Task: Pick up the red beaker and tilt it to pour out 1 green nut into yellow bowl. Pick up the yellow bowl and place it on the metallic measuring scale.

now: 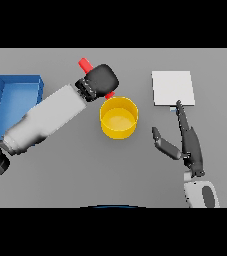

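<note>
Above yellow bowl [118,118], left hand [101,80] grips red beaker [86,64] (right hand [189,142] spread)

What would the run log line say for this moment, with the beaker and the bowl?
left hand: shut on red beaker, tilted beside yellow bowl | nut: unseen | right hand: open, near scale | bowl: on table

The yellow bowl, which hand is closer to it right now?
Left. The left hand is just above the yellow bowl at its far rim, its fingers around the red beaker. The right hand sits open well off to the bowl's right.
</note>
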`<state>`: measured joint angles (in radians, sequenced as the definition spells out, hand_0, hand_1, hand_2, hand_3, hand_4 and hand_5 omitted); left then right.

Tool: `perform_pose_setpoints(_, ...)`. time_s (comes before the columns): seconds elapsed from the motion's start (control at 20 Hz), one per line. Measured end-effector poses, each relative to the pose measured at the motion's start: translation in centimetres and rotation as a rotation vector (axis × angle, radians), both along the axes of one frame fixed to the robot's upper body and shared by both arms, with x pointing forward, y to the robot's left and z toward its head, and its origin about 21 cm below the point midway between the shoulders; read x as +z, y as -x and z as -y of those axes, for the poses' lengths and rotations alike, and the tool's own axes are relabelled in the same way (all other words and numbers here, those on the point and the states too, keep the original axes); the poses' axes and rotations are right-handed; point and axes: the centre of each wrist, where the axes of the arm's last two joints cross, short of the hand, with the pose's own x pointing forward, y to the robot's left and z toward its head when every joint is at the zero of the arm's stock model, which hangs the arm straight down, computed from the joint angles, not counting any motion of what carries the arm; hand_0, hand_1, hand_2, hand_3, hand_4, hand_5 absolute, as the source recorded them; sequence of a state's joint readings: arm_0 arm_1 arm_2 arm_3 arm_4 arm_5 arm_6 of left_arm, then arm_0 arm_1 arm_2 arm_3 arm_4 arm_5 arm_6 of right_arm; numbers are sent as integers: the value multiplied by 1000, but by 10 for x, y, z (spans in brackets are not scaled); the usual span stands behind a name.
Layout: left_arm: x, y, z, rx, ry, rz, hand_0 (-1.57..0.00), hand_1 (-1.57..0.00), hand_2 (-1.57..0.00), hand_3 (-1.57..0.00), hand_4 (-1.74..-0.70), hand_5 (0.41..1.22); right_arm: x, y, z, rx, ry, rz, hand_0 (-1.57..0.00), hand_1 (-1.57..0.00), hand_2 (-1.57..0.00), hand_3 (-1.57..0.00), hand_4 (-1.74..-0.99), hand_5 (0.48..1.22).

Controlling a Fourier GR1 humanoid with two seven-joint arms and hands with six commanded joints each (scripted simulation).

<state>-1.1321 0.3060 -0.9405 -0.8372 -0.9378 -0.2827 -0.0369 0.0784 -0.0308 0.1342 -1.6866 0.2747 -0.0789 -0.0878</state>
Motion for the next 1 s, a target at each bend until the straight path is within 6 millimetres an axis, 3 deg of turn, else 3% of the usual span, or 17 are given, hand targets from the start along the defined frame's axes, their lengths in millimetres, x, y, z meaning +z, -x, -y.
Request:
perform_pose_setpoints(0.6,-4,1,33,-220,-412,227,-1571,-1571,-1571,-1571,-1734,1221,2,-2,-2,-8,-3,2,1,1,1,1,-1153,627)
perform_pose_setpoints(1.0,-2,5,55,-319,-557,319,-1571,-1571,-1571,-1571,-1720,1221,1,1,-1,-10,18,13,1,1,1,1,-1154,635)
